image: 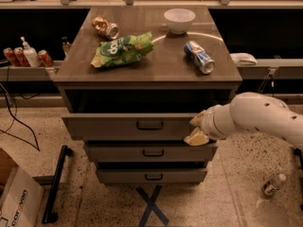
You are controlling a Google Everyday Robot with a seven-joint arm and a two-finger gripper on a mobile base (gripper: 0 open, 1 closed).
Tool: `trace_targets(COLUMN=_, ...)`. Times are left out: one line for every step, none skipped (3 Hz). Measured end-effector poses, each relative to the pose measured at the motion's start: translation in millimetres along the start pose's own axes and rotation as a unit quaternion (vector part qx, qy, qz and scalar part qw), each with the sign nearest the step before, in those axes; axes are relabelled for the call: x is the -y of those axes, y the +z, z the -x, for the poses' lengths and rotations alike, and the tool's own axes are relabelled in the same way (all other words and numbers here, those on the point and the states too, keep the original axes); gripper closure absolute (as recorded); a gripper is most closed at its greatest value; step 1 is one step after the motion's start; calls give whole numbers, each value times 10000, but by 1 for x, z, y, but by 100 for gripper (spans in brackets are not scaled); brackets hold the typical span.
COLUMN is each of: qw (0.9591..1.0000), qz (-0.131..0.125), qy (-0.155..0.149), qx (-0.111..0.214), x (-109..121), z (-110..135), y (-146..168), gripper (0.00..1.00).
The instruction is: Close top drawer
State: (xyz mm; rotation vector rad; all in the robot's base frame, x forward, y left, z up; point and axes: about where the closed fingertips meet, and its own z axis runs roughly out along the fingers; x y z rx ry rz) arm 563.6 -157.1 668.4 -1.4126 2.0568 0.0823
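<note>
The top drawer (118, 126) of a grey-brown cabinet stands pulled out, its flat front panel carrying a small dark loop handle (150, 125) at the centre. A dark gap shows between the drawer and the cabinet top. My gripper (196, 129) comes in from the right on a white arm and rests against the right end of the drawer's front panel. Two smaller-looking drawer fronts (151, 152) sit below it.
On the cabinet top (161, 56) lie a green chip bag (122, 49), a crushed can (105, 27), a white bowl (179, 20) and a blue can (199, 57). Bottles stand on the left shelf (23, 56). A cardboard box (14, 197) and a floor bottle (273, 185) flank the cabinet.
</note>
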Motion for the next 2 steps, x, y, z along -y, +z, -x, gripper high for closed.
trace_targets(qw=10000, qz=6, qy=-6, qx=1, x=-1, z=1, y=0, gripper=0)
trace_targets(qw=10000, qz=6, qy=-6, qx=1, x=-1, z=1, y=0, gripper=0)
